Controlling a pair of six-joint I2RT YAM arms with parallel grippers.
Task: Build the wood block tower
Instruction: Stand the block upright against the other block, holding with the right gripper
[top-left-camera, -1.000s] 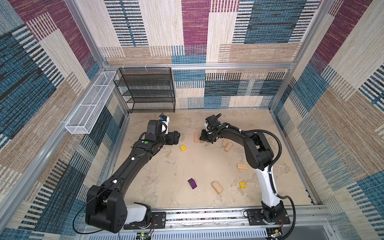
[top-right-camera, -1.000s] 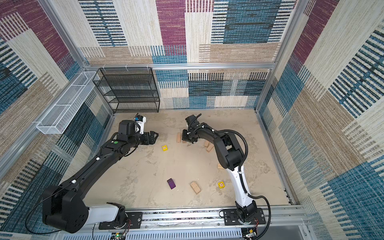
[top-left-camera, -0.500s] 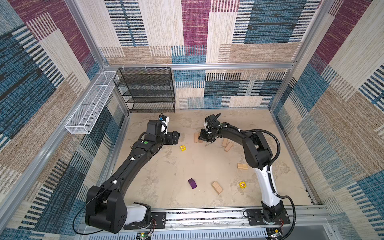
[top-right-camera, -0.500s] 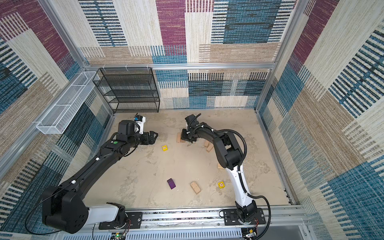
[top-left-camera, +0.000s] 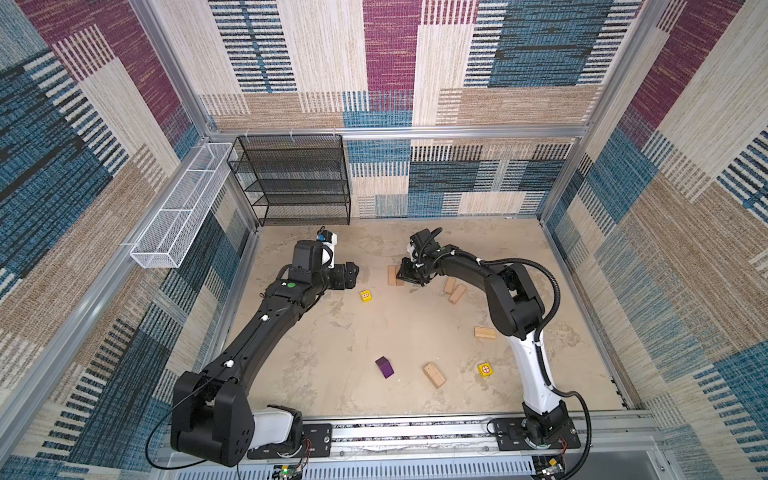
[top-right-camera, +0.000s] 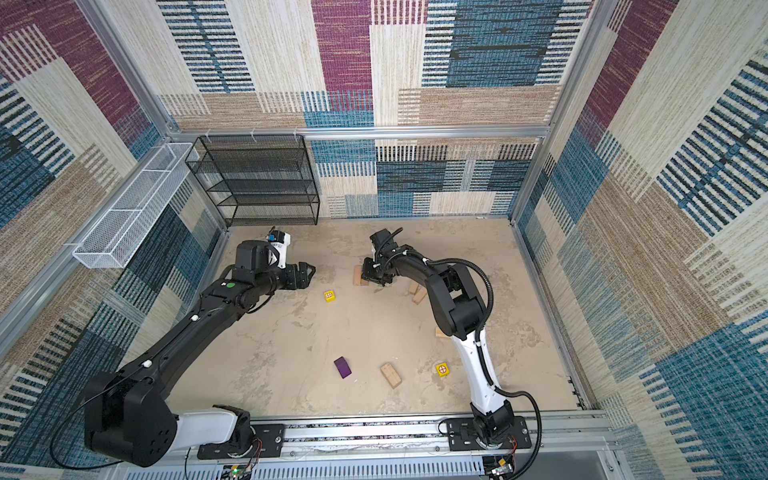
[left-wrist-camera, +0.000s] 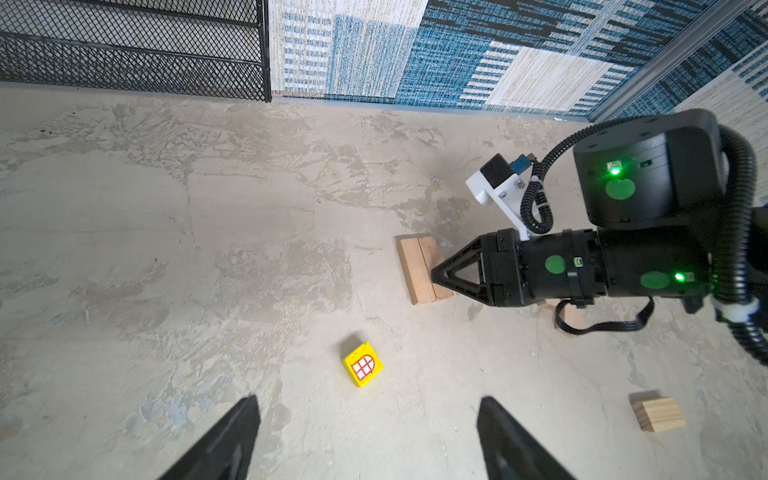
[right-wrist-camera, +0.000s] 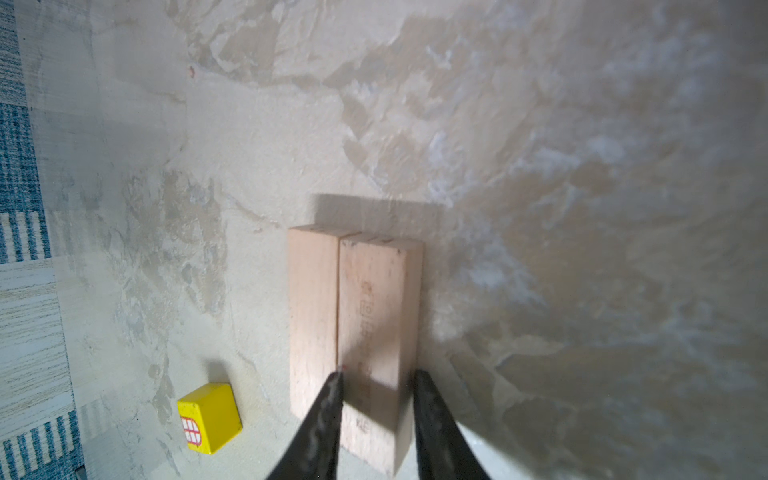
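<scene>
Right wrist view has the right gripper (right-wrist-camera: 376, 374) astride the right brick (right-wrist-camera: 374, 299), one finger against each long side near its end; whether they pinch it or merely flank it cannot be told. That brick lies flat on the floor (right-wrist-camera: 540, 166), touching the left brick (right-wrist-camera: 311, 311) along its length, with their ends slightly out of step. Nothing rests on them, so the tower (top-left-camera: 394, 275) is as yet only this one layer, lying near the middle in both top views. The left gripper (left-wrist-camera: 368, 400) hangs spread wide and empty, aimed at a yellow cube (left-wrist-camera: 362, 364) just near-left of the pair. The other blocks lie loose: two bricks (top-left-camera: 454, 289) right of the pair beneath the right arm, another brick (top-left-camera: 485, 332) nearer, one more (top-left-camera: 434, 375) beside the purple block (top-left-camera: 385, 367), and a second cube (top-left-camera: 485, 369).

One finger sits right at the seam between the two bricks, so spreading would likely shove the left brick sideways and open a gap. Lifting away before both fingers are clear could drag or tip the right brick. Pulling the arm back low may sweep the two bricks under it. A skewed base would probably make the crossed layers above it wobble
</scene>
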